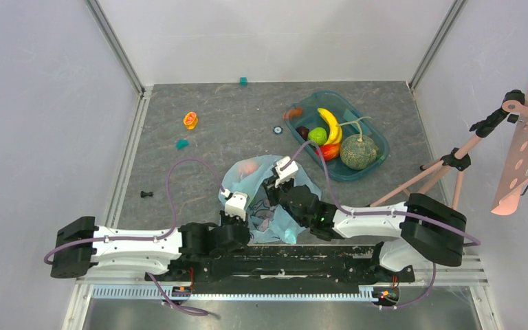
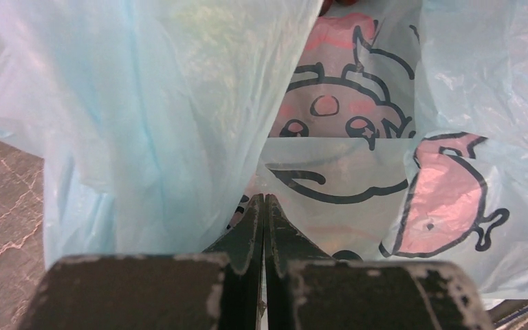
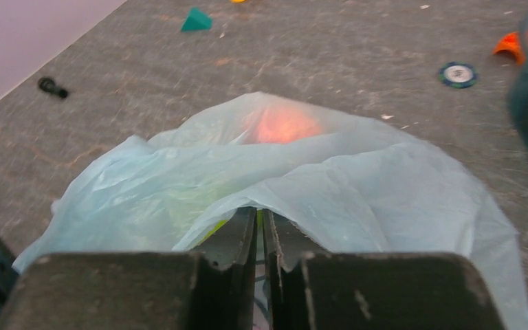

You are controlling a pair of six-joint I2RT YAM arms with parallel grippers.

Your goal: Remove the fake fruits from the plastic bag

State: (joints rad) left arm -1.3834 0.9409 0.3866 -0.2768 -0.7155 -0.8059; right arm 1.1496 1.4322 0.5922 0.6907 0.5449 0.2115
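Note:
The light-blue plastic bag (image 1: 265,206) lies crumpled in front of both arms. Its pink cartoon print shows in the left wrist view (image 2: 357,158). My left gripper (image 1: 236,204) is at the bag's left edge, and its jaws (image 2: 265,199) are shut. My right gripper (image 1: 285,168) is at the bag's far side, shut (image 3: 260,212) on the film. The peach (image 1: 247,167) glows orange through the bag (image 3: 282,124). A greenish shape (image 3: 179,199) shows beside it. The melon (image 1: 359,152), green apple (image 1: 317,135) and grapes (image 1: 303,132) lie in the tray.
The teal tray (image 1: 378,137) stands at the back right and also holds a banana (image 1: 330,124) and a mango (image 1: 328,151). An orange toy (image 1: 190,120), teal pieces (image 1: 182,144), a chip (image 1: 277,128) and a black bit (image 1: 146,194) lie around. A tripod (image 1: 447,168) stands at the right.

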